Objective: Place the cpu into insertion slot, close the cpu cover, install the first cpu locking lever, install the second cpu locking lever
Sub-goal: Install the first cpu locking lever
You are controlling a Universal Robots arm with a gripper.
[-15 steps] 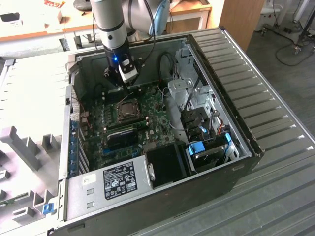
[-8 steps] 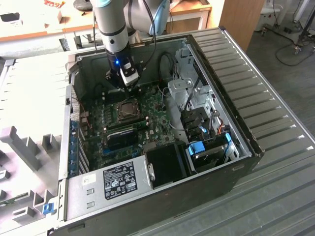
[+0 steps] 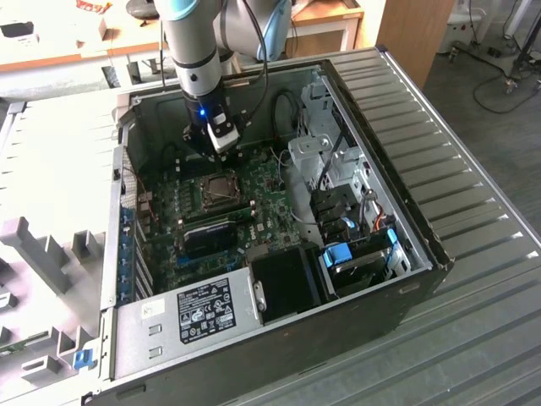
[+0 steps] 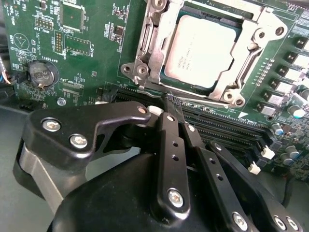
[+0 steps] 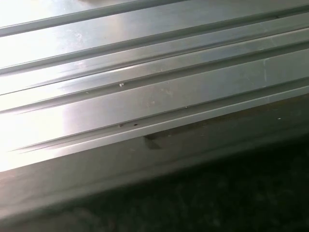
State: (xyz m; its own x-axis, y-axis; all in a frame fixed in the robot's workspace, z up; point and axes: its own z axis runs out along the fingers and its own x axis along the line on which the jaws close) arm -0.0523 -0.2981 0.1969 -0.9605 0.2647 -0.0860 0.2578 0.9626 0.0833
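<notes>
The cpu [image 4: 200, 50], a dull silver square, lies in the insertion slot [image 3: 218, 188] on the green motherboard. The grey metal cpu cover [image 4: 244, 53] lies flat over it, framing the chip. One thin wire locking lever [image 4: 203, 99] runs along the socket edge nearest my gripper, and another [image 4: 145, 38] runs along the adjoining side. My gripper [image 4: 167, 102] has its black fingers together, with the tips right at the near lever; I cannot tell whether they touch it. In the exterior view the gripper [image 3: 221, 145] hangs low inside the case, just beyond the socket.
Black memory slots [image 4: 227, 125] run beside the socket under my fingers. A coin battery [image 4: 42, 73] sits on the board. Drive cages [image 3: 338, 194], cables and the power supply [image 3: 199, 309] crowd the case [image 3: 423, 254]. The first wrist view shows ribbed metal sheet [image 5: 145, 96].
</notes>
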